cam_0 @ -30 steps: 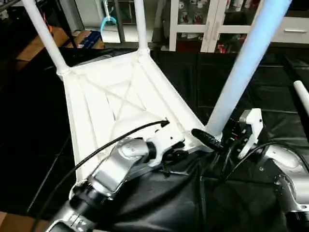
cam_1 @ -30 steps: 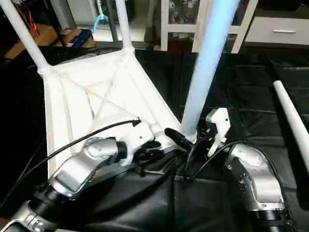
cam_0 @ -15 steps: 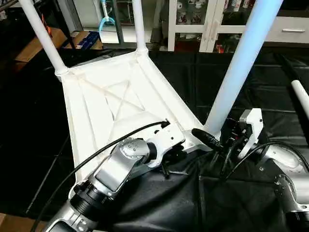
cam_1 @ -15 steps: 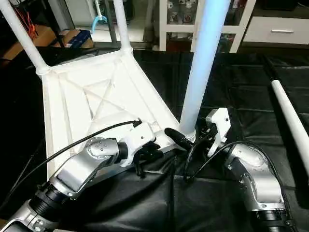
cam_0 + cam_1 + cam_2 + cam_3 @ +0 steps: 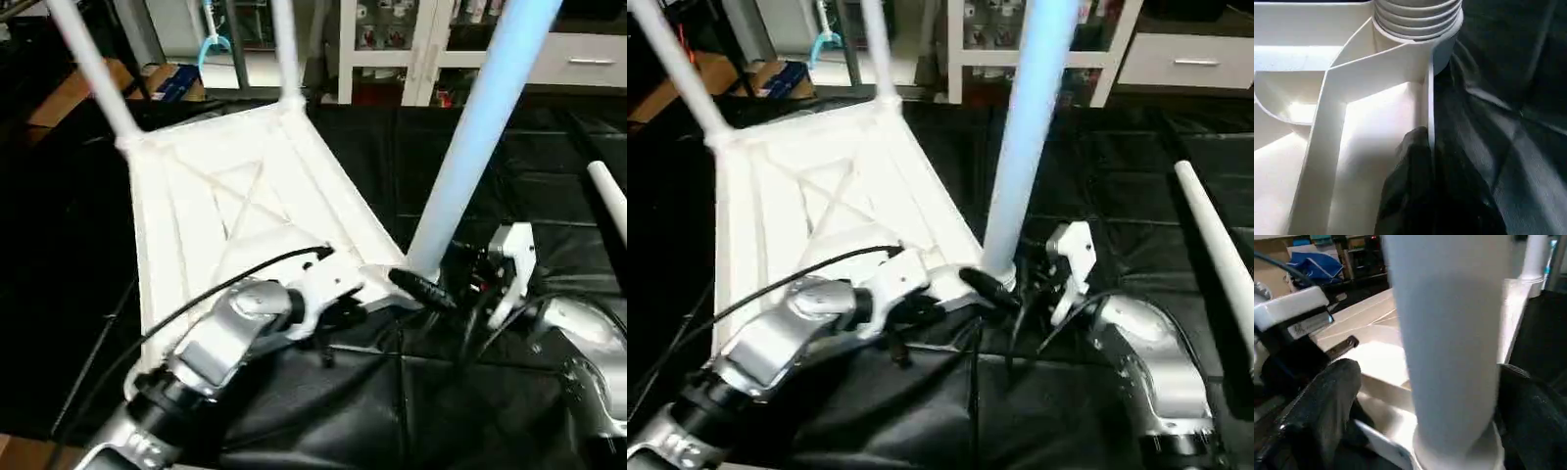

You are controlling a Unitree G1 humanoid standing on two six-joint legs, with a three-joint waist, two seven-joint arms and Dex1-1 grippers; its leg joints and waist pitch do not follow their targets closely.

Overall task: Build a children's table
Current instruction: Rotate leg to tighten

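Note:
The white tabletop (image 5: pixel 225 196) lies upside down on black cloth, its X-ribs facing up. Two legs (image 5: pixel 93 69) (image 5: pixel 286 49) stand in its far corner sockets. A third leg (image 5: pixel 470 127) rises from the near right socket (image 5: pixel 1415 19). My left gripper (image 5: pixel 1431 142) is shut on the thin near rim of the tabletop, one black finger on each side of the wall. At the base of the near right leg (image 5: pixel 1449 333), my right gripper (image 5: pixel 441 279) stands open, with its fingers (image 5: pixel 1327 396) on either side of the tube. A loose leg (image 5: pixel 1215 245) lies on the cloth at the right.
Black cloth (image 5: pixel 549 166) covers the work surface around the tabletop. White cabinets (image 5: pixel 421 39) stand behind it, and a cardboard box (image 5: pixel 69 93) sits at the back left. My left arm's cable (image 5: pixel 225 284) arcs over the near part of the tabletop.
My left gripper's fingers have closed onto the tabletop's near rim. The right gripper has stayed open around the leg's base. The view has shifted slightly.

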